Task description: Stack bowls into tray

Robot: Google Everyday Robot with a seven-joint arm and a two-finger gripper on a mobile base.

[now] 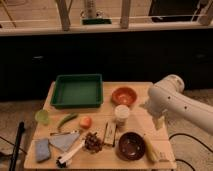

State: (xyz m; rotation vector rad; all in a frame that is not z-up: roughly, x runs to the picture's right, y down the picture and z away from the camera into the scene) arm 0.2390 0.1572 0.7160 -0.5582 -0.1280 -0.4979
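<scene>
Orange-red bowl (124, 95) lay just left of your gripper (155, 114) — jaws spread, holding nothing — with the green tray (77, 92) farther left.

My white-armed gripper (158, 118) hangs at the right edge of the tan wooden table (139, 122). The large rectangular plastic tray (77, 76) is plain green. One round shallow bowl (124, 95) is orange-red, the other round shallow bowl (131, 145) glossy dark brown. The small white cup (121, 113) and the small light-green cup (42, 116) are unpatterned.

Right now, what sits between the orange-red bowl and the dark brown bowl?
The white cup, per the camera view; the gripper hangs right of it.
</scene>
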